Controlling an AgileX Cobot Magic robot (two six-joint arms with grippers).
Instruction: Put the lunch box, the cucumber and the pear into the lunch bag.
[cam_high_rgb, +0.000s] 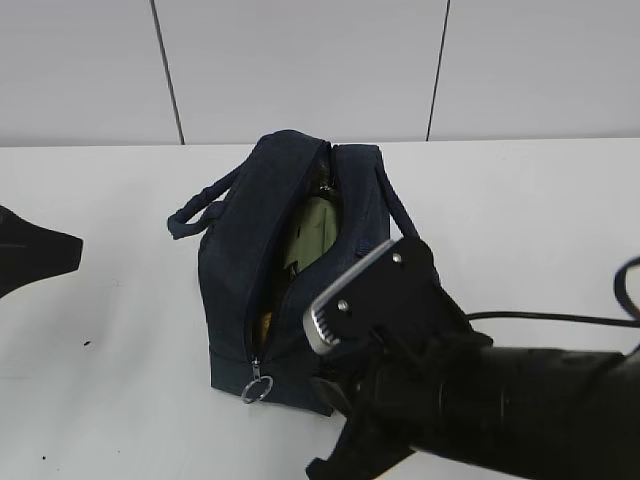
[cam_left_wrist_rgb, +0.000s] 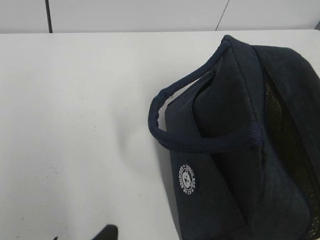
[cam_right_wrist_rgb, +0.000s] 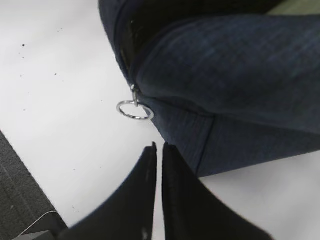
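The lunch bag is shown standing on the white table, its top zipper open along the whole length. The ring pull is seen hanging at the near end of the bag. Through the opening, the pale green lid of the lunch box is visible inside the bag, and a small yellow patch, probably the pear, lies nearer the ring pull. The cucumber cannot be made out. The right gripper is held just near of the ring pull, its jaws pressed almost together with nothing between them. The left gripper is seen only in part at the far left, well apart from the bag; its jaws are parted and empty.
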